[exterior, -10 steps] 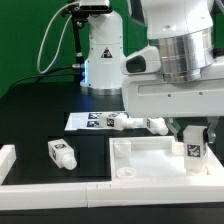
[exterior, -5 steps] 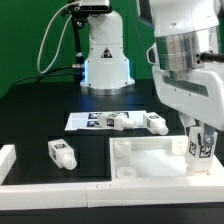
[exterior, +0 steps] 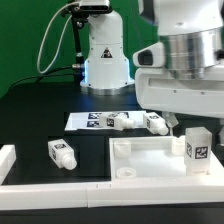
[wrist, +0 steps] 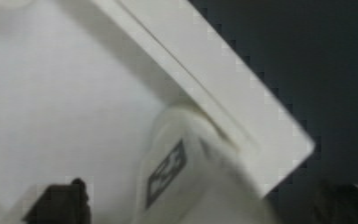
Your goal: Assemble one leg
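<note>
**Leg seated upright at a corner of the panel; arm above it**

One leg (exterior: 196, 148) stands upright at the corner of the large white panel (exterior: 150, 158) nearest the exterior view's right, toward the front edge of the black counter (exterior: 40, 115). Its tagged face is turned to the camera, and it appears to sit in or on a corner socket; how deeply it is seated cannot be told. The arm's bulk hangs directly above it. In the wrist view the gripper (wrist: 211, 205) shows only two dark fingertips (wrist: 59, 203) set wide apart, with the leg between them and nothing visibly pinched; the gripper appears spread and empty, though contact cannot be excluded.

Judged from this layout, the placing of the leg looks largely done; what may remain is tightening or confirming the seat. Three further legs lie unused: two beside the marker board (exterior: 90, 120) near mid-counter, one (exterior: 62, 153) toward the front corner on the exterior view's left.
</note>
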Robot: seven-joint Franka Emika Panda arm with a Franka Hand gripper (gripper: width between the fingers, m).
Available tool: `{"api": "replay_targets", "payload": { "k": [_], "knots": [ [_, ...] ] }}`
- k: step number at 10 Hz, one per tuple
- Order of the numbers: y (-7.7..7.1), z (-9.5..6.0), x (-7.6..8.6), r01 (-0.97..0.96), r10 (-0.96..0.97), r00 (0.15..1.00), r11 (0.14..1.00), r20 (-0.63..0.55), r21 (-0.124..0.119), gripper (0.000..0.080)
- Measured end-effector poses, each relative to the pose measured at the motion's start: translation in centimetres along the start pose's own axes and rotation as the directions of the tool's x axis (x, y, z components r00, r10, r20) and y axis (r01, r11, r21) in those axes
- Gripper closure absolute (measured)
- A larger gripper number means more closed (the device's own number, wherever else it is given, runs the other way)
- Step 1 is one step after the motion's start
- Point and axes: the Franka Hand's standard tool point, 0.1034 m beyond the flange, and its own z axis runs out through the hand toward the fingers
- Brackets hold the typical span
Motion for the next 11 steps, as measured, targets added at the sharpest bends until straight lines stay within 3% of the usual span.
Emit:
{"api": "replay_targets", "payload": {
  "k": [1, 4, 6, 7, 8, 9, 10, 11],
  "knots": [
    [0.0, 0.1, 0.2, -0.005, 0.005, 1.0, 1.0, 0.003, 0.016, 0.0154],
    [0.1, 0.2, 0.3, 0.215, -0.215, 0.977, 0.977, 0.0, 0.015, 0.015],
    [-0.8, -0.2, 0.9, 0.529, -0.529, 0.846, 0.849, -0.06, -0.024, 0.015],
    [-0.9, -0.1, 0.7, 0.499, -0.498, 0.865, 0.867, -0.06, -0.012, 0.015],
    [-0.9, -0.1, 0.7, 0.501, -0.501, 0.864, 0.865, -0.06, -0.012, 0.0246],
    [-0.9, -0.1, 0.7, 0.446, -0.445, 0.893, 0.895, -0.059, -0.004, 0.0246],
    [-0.9, -0.1, 0.7, 0.372, -0.371, 0.927, 0.928, -0.059, 0.001, 0.0448],
    [-0.8, -0.1, 0.8, 0.316, -0.315, 0.947, 0.949, -0.06, 0.004, 0.0493]
  ]
}}
